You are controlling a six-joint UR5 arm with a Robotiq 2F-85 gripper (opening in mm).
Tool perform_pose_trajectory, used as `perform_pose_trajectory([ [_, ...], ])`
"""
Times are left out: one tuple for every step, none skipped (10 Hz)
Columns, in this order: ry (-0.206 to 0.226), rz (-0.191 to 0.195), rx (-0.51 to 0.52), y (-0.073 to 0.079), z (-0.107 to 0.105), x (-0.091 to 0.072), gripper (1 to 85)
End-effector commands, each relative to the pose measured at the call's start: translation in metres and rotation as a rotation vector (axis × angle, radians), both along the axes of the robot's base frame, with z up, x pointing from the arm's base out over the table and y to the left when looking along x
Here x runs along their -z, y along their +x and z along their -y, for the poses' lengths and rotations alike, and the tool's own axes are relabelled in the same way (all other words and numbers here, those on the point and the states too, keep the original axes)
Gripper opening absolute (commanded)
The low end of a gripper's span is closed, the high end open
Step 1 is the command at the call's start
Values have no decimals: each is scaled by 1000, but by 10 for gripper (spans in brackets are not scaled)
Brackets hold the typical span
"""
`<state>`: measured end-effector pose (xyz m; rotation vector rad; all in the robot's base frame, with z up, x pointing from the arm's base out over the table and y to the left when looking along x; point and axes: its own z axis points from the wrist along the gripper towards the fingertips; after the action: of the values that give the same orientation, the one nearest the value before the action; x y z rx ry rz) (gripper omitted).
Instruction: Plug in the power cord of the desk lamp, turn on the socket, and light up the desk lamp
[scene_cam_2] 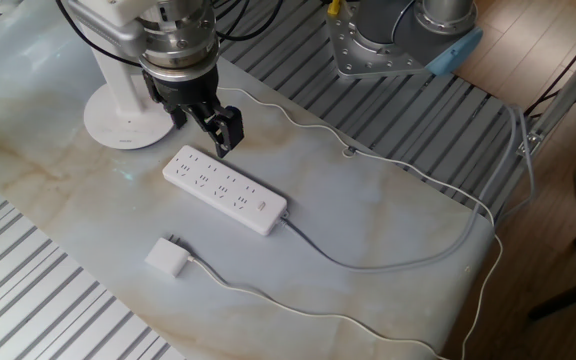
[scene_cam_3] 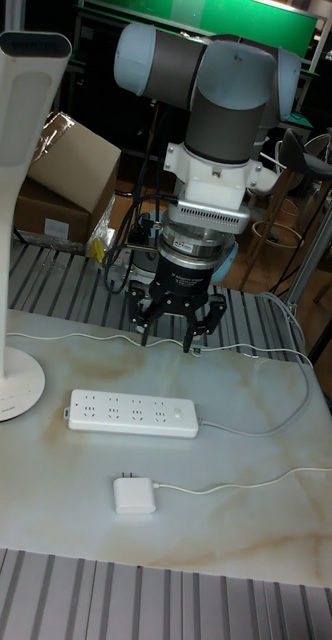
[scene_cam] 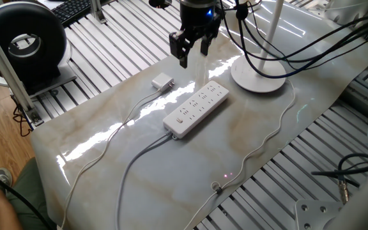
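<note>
The socket point(scene_cam: 197, 107) point(scene_cam_2: 224, 188) point(scene_cam_3: 133, 412), a long white strip, lies flat mid-mat. The power cord point(scene_cam: 107, 137) point(scene_cam_2: 298, 305) ends in a small white plug point(scene_cam: 162, 82) point(scene_cam_2: 167, 256) point(scene_cam_3: 134, 495) that lies loose beside the strip, apart from it. The desk lamp point(scene_cam: 259, 76) point(scene_cam_2: 123, 118) point(scene_cam_3: 11, 385) stands at the strip's far end, its head unlit. My gripper point(scene_cam: 194, 54) point(scene_cam_2: 204, 135) point(scene_cam_3: 171, 335) hangs open and empty above the mat, just behind the strip and near the lamp base.
The strip's grey cable point(scene_cam_2: 388, 262) curves off toward the mat's edge. Black robot cables point(scene_cam: 286, 45) drape over the lamp base. A black round device point(scene_cam: 27, 41) stands off the mat, a cardboard box point(scene_cam_3: 71, 175) behind the table. Slatted metal point(scene_cam_2: 58, 300) surrounds the mat.
</note>
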<state>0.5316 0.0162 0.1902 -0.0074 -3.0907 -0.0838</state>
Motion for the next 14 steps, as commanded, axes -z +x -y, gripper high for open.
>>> perform_pose_trajectory([
  [76,-69,23,-17,-23,-5,10],
  [75,-69,23,-17,-23,-5,10],
  [75,-69,23,-17,-23,-4,10],
  [74,-68,25,-16,-23,-4,10],
  [73,-62,27,-15,-23,-4,10],
  [71,-48,29,-12,-21,-2,10],
  [71,-25,25,-8,-19,0,10],
  [62,-11,20,-5,-16,1,10],
  [42,5,5,-3,-11,3,10],
  [45,20,-2,-3,-9,7,10],
  [62,30,-6,-3,-10,9,10],
  [71,28,-3,-5,-10,9,10],
  [65,25,-4,-6,-8,10,10],
  [68,26,-9,-7,-7,11,10],
])
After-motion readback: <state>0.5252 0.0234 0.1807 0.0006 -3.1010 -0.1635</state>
